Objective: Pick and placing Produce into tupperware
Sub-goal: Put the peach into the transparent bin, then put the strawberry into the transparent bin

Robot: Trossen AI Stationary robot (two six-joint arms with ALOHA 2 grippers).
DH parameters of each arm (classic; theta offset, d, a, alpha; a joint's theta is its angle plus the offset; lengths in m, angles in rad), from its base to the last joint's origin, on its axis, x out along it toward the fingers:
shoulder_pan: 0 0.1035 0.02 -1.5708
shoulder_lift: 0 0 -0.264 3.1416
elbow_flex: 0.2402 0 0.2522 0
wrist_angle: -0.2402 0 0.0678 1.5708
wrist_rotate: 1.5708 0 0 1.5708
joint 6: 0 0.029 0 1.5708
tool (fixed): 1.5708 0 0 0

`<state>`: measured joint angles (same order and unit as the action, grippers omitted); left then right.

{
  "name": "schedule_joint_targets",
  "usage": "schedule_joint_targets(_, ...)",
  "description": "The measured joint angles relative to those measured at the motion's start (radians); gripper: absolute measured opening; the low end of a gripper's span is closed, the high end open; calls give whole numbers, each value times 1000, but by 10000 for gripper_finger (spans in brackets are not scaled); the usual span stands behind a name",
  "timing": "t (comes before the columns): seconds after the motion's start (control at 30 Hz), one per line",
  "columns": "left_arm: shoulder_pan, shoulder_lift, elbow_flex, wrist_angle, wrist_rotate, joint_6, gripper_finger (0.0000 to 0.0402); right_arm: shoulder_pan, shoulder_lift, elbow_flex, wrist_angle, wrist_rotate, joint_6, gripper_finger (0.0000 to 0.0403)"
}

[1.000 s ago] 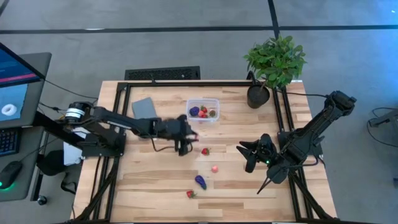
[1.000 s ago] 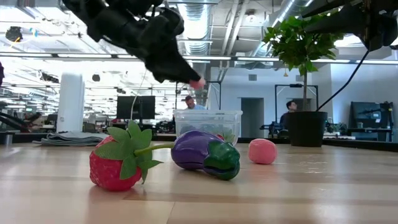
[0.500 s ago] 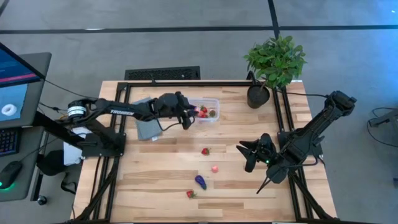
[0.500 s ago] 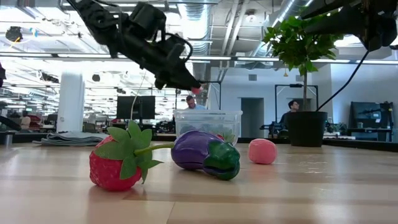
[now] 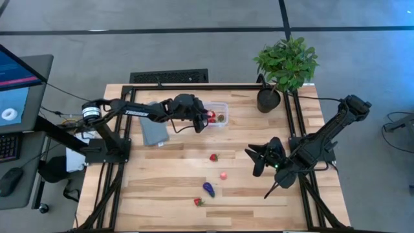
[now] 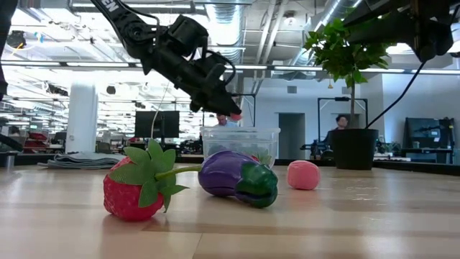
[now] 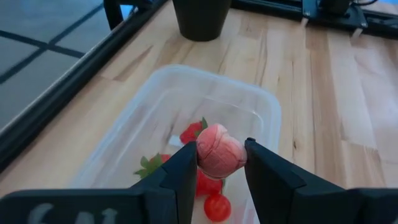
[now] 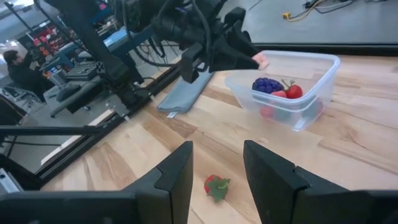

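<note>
Only the left edge of the tupperware (image 7: 261, 112) was hidden behind the left gripper (image 7: 221, 163), which pinched a pink piece (image 7: 219, 151), newly over it, while we saw the right gripper (image 8: 217, 163) parted.

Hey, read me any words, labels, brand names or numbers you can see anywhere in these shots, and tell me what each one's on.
Nothing can be read in full in any view.
Left arm: white lettering along its link, too small to read.
Monitor beside the table: coloured screen graphics, no legible words.
Tub, produce, lid, plant pot: no labels visible.
</note>
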<state>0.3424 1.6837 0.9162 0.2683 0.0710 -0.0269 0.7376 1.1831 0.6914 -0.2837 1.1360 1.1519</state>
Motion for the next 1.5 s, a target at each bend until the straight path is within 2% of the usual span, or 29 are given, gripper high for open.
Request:
schedule_joint_targets(0.27,0,5,7,0,-2,-8,133,0,0,0,-4,-13,0,164)
schedule_joint_targets(0.63,0,5,7,-8,-32,-29,190,0,0,0,-23,-32,17,164)
schedule_joint_targets(0.7,-1,3,7,-8,-29,-29,198,-7,0,0,-46,-80,39,164)
schedule_joint_targets(0.9,-16,-60,6,3,51,-48,205,-74,31,0,-121,-346,65,169)
schedule_joint_targets(1.07,-63,-184,5,-73,52,-23,205,-119,67,1,-104,-414,-57,189)
schedule_joint_targets(1.23,-118,-322,-38,-206,-3,-23,205,-185,82,1,-107,-479,-179,223)
schedule_joint_targets(1.37,-175,-428,-94,-281,-81,-72,205,-273,82,1,-92,-584,-307,251)
schedule_joint_targets(1.5,-245,-539,-184,-313,-181,-158,205,-369,82,1,-40,-725,-463,262)
